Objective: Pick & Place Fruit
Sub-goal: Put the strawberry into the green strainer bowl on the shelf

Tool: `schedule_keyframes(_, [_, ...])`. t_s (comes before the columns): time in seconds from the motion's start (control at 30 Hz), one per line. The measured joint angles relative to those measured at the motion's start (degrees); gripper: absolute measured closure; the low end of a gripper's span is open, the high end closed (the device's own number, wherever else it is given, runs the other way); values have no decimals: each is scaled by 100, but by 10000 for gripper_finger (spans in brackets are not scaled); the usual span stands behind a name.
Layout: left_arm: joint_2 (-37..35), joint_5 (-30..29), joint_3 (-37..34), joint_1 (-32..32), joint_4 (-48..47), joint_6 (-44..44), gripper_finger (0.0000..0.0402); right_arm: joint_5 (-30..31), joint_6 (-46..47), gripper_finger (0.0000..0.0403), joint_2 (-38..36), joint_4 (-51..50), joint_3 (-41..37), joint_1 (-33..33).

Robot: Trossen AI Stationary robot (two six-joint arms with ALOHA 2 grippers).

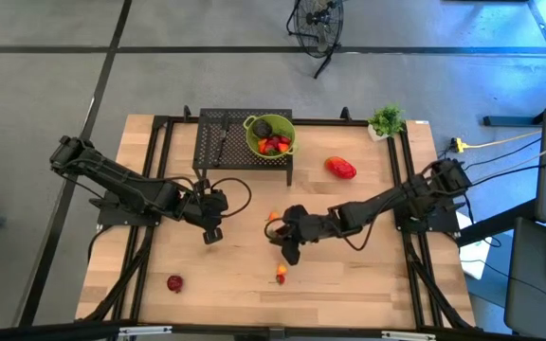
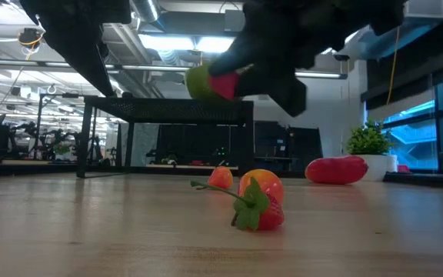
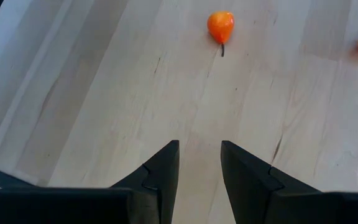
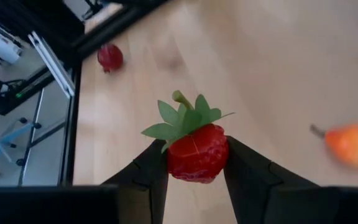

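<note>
My right gripper (image 4: 196,163) is shut on a red strawberry (image 4: 196,152) with a green leafy cap, above the table's middle (image 1: 289,250). The low view shows that strawberry (image 2: 223,85) high over the wood. My left gripper (image 3: 199,163) hangs mostly closed over bare wood left of centre (image 1: 211,233), holding nothing. Loose fruit lies on the table: an orange piece (image 1: 273,217), another orange piece, another red strawberry with green leaves (image 1: 281,276), a dark red piece (image 1: 174,282) and a bigger glossy red oblong (image 1: 341,169). My right gripper pinches the strawberry by its two opposite sides (image 4: 219,149) between its two fingers. The fingers slant downward from the table's right. The leafy cap (image 4: 188,117) points away from the gripper, and the fruit is lifted clear of the table.
A lime-green bowl (image 1: 252,144) with fruit in it stands on a black rack (image 1: 218,142) at the far middle. A small potted plant (image 1: 386,121) stands at the far right. Black frame rails run along the table's left and right sides.
</note>
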Motion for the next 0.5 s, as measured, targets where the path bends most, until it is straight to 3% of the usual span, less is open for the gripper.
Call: schedule_keyframes(0.5, [0, -2, 0, 0, 0, -7, 288, -2, -1205, 269, -69, 864, 0, -585])
